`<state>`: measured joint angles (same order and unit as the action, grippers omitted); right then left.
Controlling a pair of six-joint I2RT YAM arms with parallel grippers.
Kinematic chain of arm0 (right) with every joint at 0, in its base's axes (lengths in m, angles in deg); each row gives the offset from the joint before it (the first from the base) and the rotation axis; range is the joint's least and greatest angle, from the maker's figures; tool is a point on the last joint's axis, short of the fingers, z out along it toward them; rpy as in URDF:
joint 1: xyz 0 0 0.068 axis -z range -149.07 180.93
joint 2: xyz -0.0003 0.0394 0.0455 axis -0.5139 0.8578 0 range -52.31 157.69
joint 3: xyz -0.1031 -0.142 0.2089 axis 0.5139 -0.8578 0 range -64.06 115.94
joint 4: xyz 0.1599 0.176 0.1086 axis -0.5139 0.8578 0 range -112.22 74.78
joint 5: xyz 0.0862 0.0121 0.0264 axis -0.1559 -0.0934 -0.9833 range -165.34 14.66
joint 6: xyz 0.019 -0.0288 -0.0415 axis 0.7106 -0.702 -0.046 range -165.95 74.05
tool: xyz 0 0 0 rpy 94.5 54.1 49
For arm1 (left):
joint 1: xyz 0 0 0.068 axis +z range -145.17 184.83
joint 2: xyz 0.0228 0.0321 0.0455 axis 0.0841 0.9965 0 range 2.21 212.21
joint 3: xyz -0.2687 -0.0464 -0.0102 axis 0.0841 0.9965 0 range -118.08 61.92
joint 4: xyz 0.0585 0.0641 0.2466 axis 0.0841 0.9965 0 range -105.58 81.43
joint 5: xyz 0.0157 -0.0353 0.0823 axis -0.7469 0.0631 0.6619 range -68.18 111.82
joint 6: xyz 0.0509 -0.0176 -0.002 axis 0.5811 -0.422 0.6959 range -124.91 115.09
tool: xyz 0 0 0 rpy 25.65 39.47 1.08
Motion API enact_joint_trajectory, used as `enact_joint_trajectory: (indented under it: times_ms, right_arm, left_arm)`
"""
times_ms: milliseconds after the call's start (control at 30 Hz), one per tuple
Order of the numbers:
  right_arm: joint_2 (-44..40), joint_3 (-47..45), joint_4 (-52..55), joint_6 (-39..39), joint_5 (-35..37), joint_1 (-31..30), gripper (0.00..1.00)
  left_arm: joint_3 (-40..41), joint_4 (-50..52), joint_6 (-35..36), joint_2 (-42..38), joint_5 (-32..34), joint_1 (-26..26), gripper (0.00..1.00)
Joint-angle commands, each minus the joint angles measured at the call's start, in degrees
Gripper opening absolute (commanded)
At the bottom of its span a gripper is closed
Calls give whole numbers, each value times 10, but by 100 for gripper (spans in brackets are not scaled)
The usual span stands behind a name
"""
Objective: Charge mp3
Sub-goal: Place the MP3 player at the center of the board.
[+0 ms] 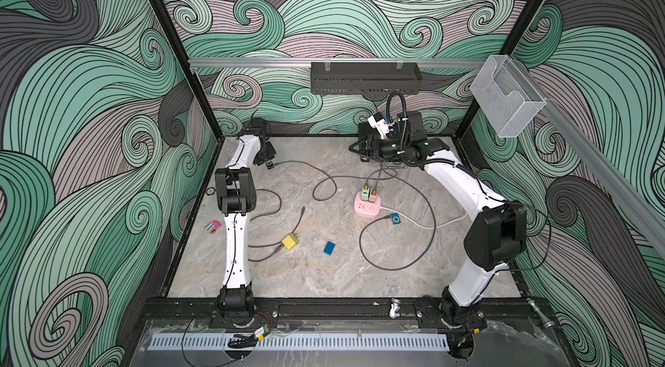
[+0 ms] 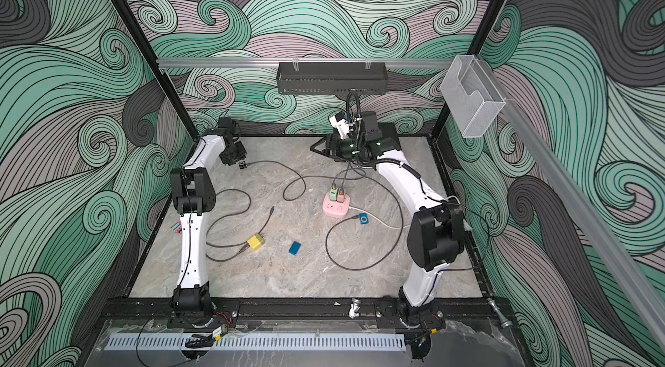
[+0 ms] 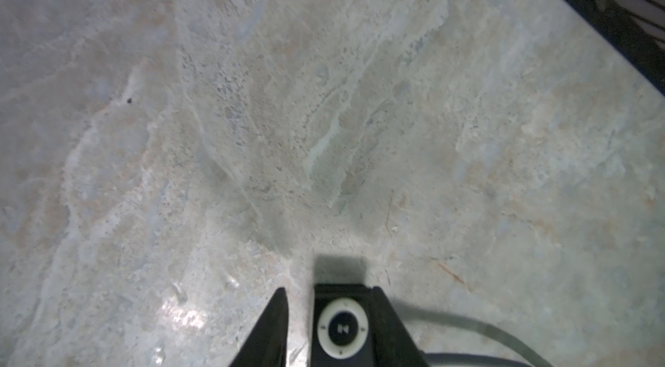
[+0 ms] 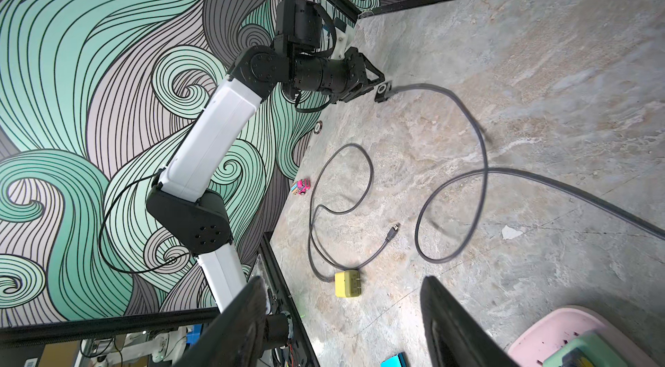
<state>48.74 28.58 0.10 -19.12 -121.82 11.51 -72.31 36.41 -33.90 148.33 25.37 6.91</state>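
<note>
Parted jaws on left gripper [image 3: 328, 291], straddling black mp3 [image 3: 340, 325]: one finger [image 3: 390, 329] touching its edge, other finger just clear. Black mp3 flat on marble table [image 3: 324, 113], near far edge on left side, grey cable [image 3: 485, 332] running from it. Wide-apart, empty jaws on right gripper [image 4: 342, 280], hovering above pink power strip [image 1: 366, 205]; green adapter [image 1: 365, 194] and orange adapter [image 1: 373, 196] plugged in there. Blue mp3 [image 1: 395, 218] just beside strip, cabled too. Yellow charger [image 1: 289, 242] loose mid-table.
</note>
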Motion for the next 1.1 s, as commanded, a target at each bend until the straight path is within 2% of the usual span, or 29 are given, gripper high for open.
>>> enact_joint_trajectory:
  times_ms: [0, 100, 167, 367, 500, 633, 800, 867, 967, 1067]
  right_arm:
    - [-25, -3, 17, -19, -7, -2, 68]
    - [-35, -7, 31, -20, 6, -3, 67]
    - [-38, -6, 51, -27, 19, -6, 67]
    - [-50, -8, 112, -63, 76, -37, 66]
    - [-56, -34, 104, -52, 80, -58, 66]
    - [-67, -69, 92, -33, 97, -75, 65]
    - [-98, -117, 75, -22, 120, -100, 65]
    - [-114, -140, 63, -13, 122, -105, 65]
    - [-134, -168, 53, -1, 127, -111, 65]
    - [-157, -187, 49, 0, 134, -115, 65]
  left_arm:
    - [-7, 32, 2, -9, -27, 8, 62]
    - [-1, 58, 19, -41, -62, 6, 60]
    - [37, 75, 38, -90, -62, -5, 59]
    - [296, 85, 113, -335, -54, -90, 59]
    - [469, 109, 108, -471, -58, -171, 59]
    - [607, 126, 86, -564, -38, -260, 61]
    - [756, 106, 18, -662, -18, -328, 65]
    - [803, 61, 19, -692, -28, -348, 66]
    - [836, 39, 7, -694, 6, -355, 68]
    - [861, 5, 24, -675, 33, -357, 69]
